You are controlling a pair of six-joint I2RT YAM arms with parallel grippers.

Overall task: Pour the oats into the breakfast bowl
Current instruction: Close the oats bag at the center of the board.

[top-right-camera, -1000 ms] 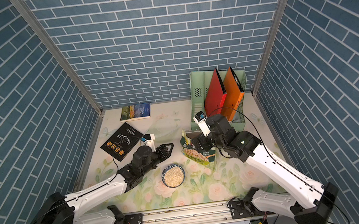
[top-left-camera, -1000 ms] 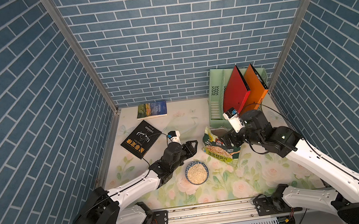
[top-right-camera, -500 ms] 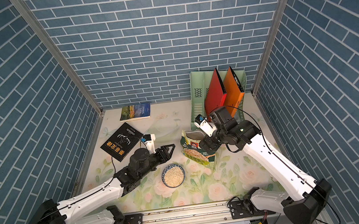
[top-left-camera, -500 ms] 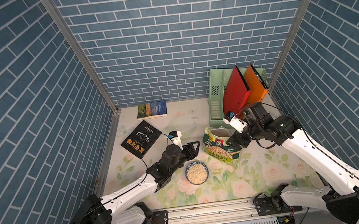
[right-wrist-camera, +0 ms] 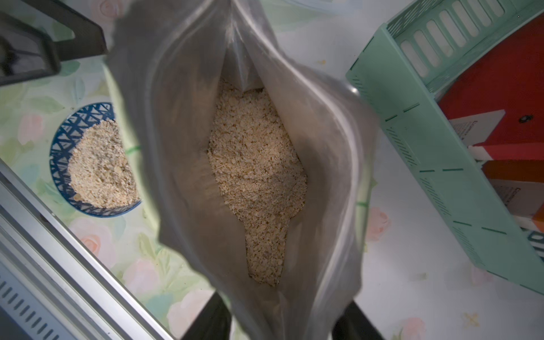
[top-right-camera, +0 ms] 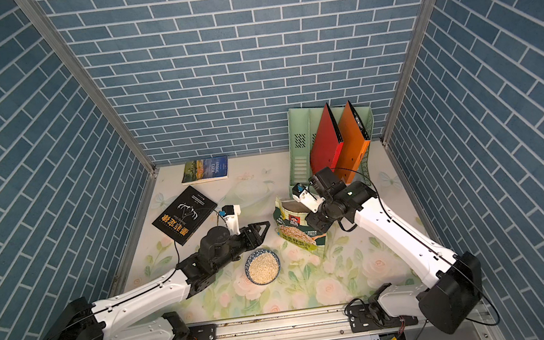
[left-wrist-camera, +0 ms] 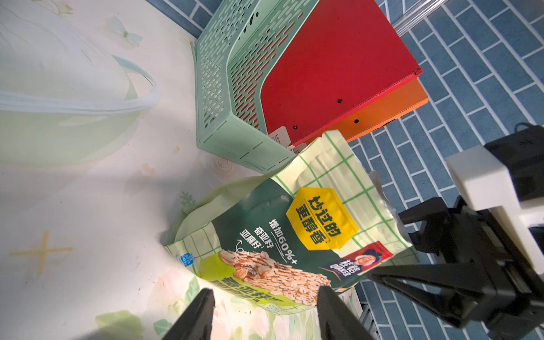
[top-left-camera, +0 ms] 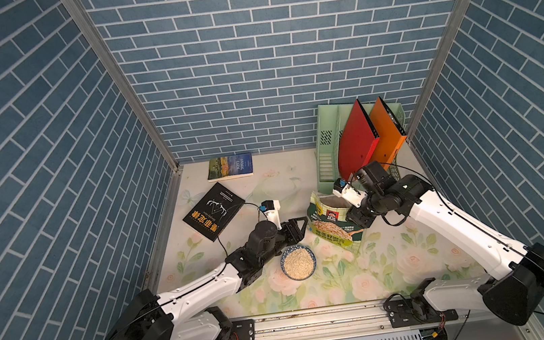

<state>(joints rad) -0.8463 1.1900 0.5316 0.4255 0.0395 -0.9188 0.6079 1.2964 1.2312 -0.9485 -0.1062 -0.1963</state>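
My right tool [right-wrist-camera: 279, 322] straddles the right edge of the upright pouch [top-left-camera: 334, 228], partly closed; I can't tell whether it grips. The breakfast bowl [top-left-camera: 314, 261], heaped with oats [top-left-camera: 298, 264], sits near-left of the pouch. My left tool [top-left-camera: 297, 231] gapes empty just left of the pouch.

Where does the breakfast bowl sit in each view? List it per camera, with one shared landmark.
Both top views: breakfast bowl centre front, beside the green oat pouch.
Left wrist: not in it.
Right wrist: partly hidden behind the pouch's open mouth.
Shared landmark: the pouch, in all four.
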